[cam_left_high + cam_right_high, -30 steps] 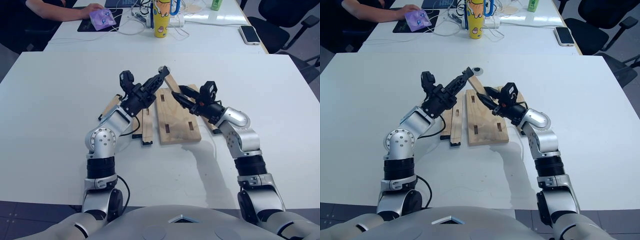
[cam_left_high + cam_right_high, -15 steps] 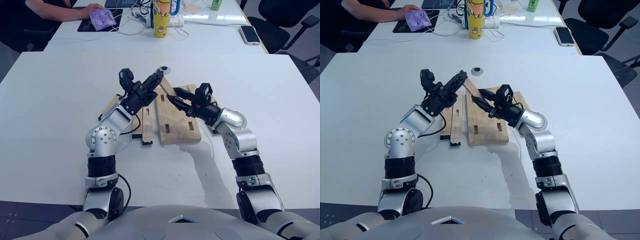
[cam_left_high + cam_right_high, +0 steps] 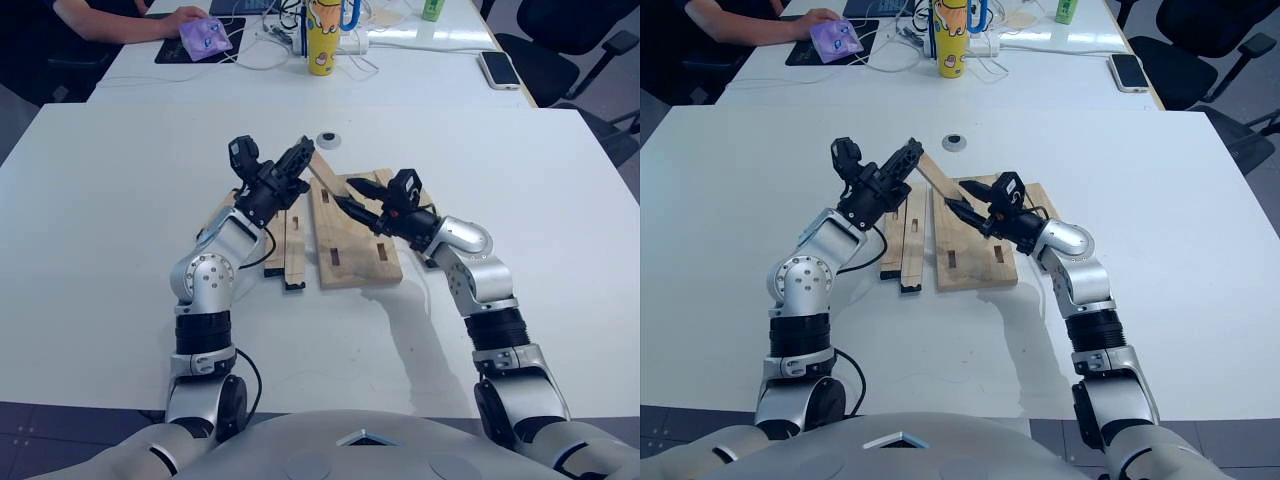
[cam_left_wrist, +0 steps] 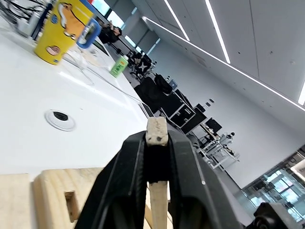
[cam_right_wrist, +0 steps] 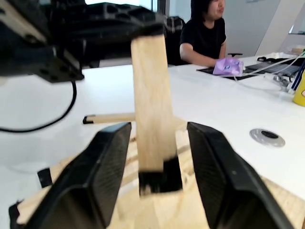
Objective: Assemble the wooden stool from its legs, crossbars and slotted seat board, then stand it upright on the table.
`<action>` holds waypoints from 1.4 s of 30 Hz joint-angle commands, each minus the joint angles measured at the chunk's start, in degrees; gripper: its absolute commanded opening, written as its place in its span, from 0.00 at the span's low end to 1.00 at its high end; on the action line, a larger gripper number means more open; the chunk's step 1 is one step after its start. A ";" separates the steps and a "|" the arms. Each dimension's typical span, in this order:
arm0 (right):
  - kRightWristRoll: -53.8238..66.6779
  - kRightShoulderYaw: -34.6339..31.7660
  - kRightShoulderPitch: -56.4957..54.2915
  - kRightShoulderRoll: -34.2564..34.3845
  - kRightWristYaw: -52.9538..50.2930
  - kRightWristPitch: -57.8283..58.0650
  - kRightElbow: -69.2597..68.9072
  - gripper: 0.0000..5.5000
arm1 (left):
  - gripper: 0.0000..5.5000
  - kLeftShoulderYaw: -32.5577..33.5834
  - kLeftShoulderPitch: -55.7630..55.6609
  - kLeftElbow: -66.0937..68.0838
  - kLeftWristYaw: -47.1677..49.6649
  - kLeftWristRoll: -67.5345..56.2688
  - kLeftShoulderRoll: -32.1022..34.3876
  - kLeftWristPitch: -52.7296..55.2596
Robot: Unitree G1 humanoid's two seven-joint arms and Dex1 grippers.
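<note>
On the white table [image 3: 120, 200] in front of you, the slotted seat board [image 3: 358, 262] lies flat. Your left gripper [image 3: 300, 156] is pinching the top end of one wooden leg [image 3: 325, 176]. The leg leans over, and its bottom end hangs in the air above the board. From the right wrist view, the dark tip hangs free between the right gripper's fingers.

Your right gripper [image 3: 350, 195] is spread wide. It has one finger on each side of the leg, well above the board, and neither finger touches the wood.

Two nearer slots [image 3: 335, 257] in the board show as dark holes.

Loose sticks [image 3: 293, 245] lie just beside the board's left edge. Your left arm hides part of them. One more stick [image 3: 220, 212] pokes out farther left. Another bit of wood [image 3: 1042, 190] shows from under your right arm, and most of it is hidden.

Far off on the next desk stands a yellow cup [image 3: 321, 40]. Its top is cut off, so you cannot see what is inside.
</note>
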 commanded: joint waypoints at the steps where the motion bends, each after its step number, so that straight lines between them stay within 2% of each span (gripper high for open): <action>1: -3.58 -0.85 2.76 -3.19 -1.74 -1.23 3.58 0.40 | 0.08 1.65 2.85 -4.28 4.42 1.51 -0.05 -1.06; 9: -4.94 -4.55 2.59 -3.44 -6.10 -3.86 7.84 0.40 | 0.08 1.12 13.74 -8.51 9.74 8.45 -1.93 -7.17; 19: -4.65 -3.35 0.32 -1.62 -5.99 -3.40 8.65 0.40 | 0.08 0.90 12.12 -3.26 10.27 12.22 -2.86 -13.97; 42: -4.59 -2.93 0.17 -0.06 -5.98 -2.31 8.02 0.40 | 0.08 -2.51 11.83 -7.23 15.63 7.38 -6.18 -14.32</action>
